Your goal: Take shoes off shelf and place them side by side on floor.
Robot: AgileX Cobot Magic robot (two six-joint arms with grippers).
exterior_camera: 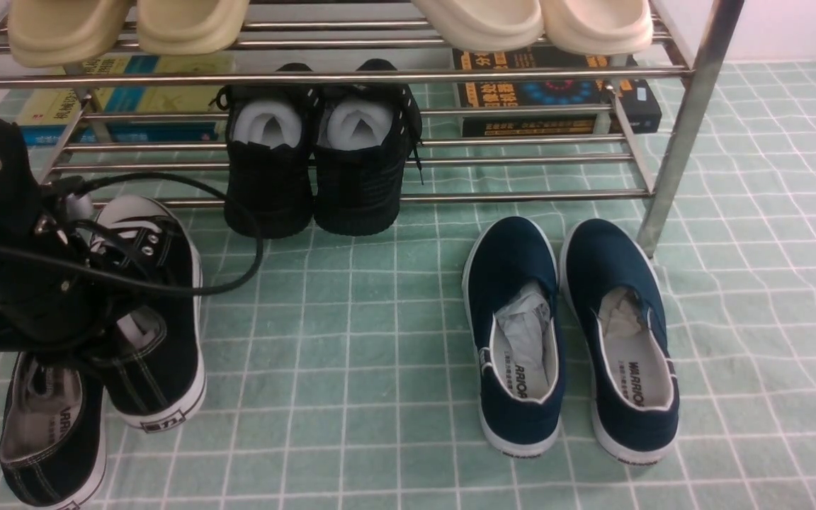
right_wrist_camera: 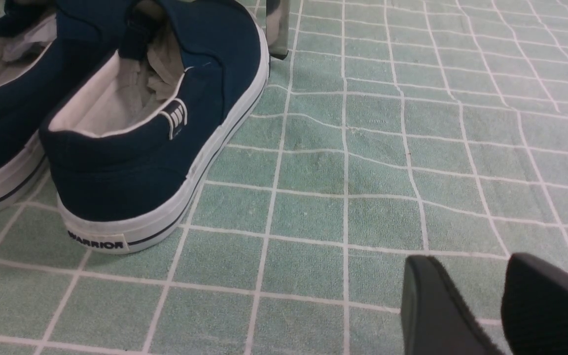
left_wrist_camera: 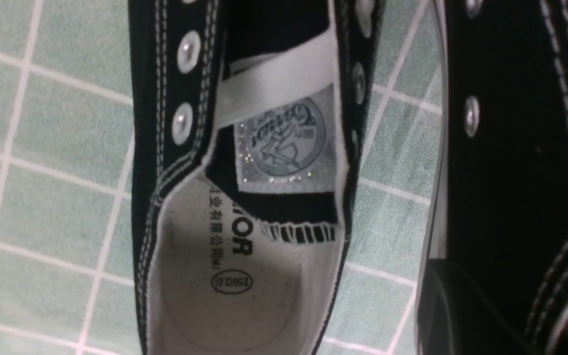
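Observation:
One black canvas sneaker (exterior_camera: 47,432) lies on the pale green floor (exterior_camera: 351,368) at the near left, its white insole showing (left_wrist_camera: 244,197). Right beside it is the second sneaker (exterior_camera: 160,319), its white toe cap pointing toward the silver shelf (exterior_camera: 684,127). My left gripper (left_wrist_camera: 515,320) is shut on this sneaker's side wall, with one dark finger (left_wrist_camera: 456,315) outside the canvas. Whether its sole rests on the floor I cannot tell. My right gripper (right_wrist_camera: 466,261) hovers open over bare floor, holding nothing, and is outside the front view.
All-black shoes with white stuffing (exterior_camera: 316,163) sit on the shelf's lower tier, and beige slippers (exterior_camera: 125,25) on the upper one. Navy slip-ons (exterior_camera: 571,333) stand on the floor near the right shelf leg (right_wrist_camera: 276,27). Books (exterior_camera: 557,92) lie under the shelf.

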